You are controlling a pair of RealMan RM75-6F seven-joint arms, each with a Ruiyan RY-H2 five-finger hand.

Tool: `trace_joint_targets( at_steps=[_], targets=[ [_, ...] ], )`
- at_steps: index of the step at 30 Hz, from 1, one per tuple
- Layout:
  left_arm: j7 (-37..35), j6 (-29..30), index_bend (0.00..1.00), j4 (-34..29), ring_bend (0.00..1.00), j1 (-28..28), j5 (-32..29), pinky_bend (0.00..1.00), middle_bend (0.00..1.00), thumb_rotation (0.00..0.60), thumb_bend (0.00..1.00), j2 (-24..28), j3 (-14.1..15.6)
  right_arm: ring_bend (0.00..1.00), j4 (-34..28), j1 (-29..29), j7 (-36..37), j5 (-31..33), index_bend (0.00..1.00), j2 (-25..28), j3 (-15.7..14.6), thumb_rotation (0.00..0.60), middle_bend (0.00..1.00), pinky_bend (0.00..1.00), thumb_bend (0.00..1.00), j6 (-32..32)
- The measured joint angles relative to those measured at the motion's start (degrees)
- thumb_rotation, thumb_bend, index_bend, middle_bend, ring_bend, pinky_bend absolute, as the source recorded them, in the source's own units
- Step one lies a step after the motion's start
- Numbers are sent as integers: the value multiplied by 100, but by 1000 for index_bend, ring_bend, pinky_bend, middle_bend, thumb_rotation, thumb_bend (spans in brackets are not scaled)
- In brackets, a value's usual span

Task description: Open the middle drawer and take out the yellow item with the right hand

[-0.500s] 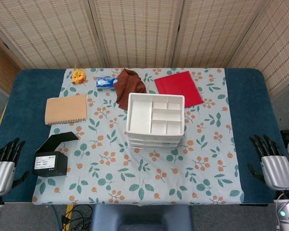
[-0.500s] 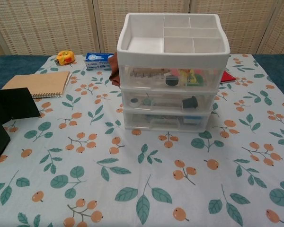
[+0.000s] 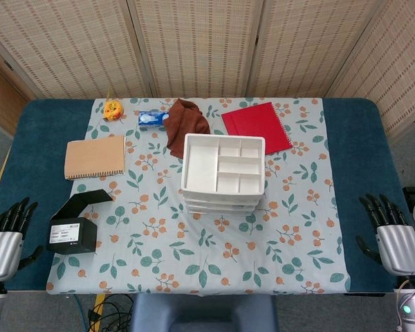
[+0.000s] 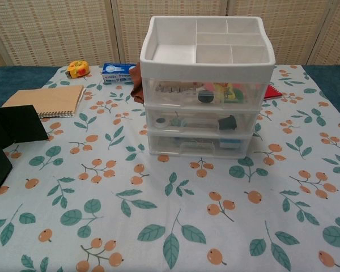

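Note:
A white three-drawer organizer [image 3: 223,173] [image 4: 207,85] stands mid-table with a divided tray on top. All drawers are closed. The middle drawer [image 4: 201,122] shows dark small items through its clear front; I cannot make out a yellow item in it. Yellow bits show in the top drawer [image 4: 232,90]. My right hand [image 3: 394,238] hovers off the table's front right corner, fingers spread, holding nothing. My left hand [image 3: 5,235] hangs at the front left edge, also empty with fingers apart. Neither hand shows in the chest view.
A black box with its flap up [image 3: 75,225] sits front left. A tan notebook [image 3: 95,156], a yellow tape measure [image 3: 112,109], a blue packet [image 3: 151,120], a brown cloth [image 3: 185,123] and a red notebook [image 3: 257,126] lie along the back.
Both hands have stayed where they were. Nothing on the table has moved.

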Motion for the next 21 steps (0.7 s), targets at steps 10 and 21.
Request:
trace_joint_targets(
  at_steps=[10, 21],
  targets=[
    [-21, 22, 25, -41, 55, -9, 63, 135, 30, 600, 223, 17, 10, 43, -12, 79, 291, -157, 71, -189, -24, 600, 123, 120, 348, -63],
    [-58, 41, 26, -38, 55, 9, 60, 135, 30, 600, 222, 31, 20, 289, -377, 502, 670, -452, 71, -462, -48, 600, 268, 474, 386, -511]
  ],
)
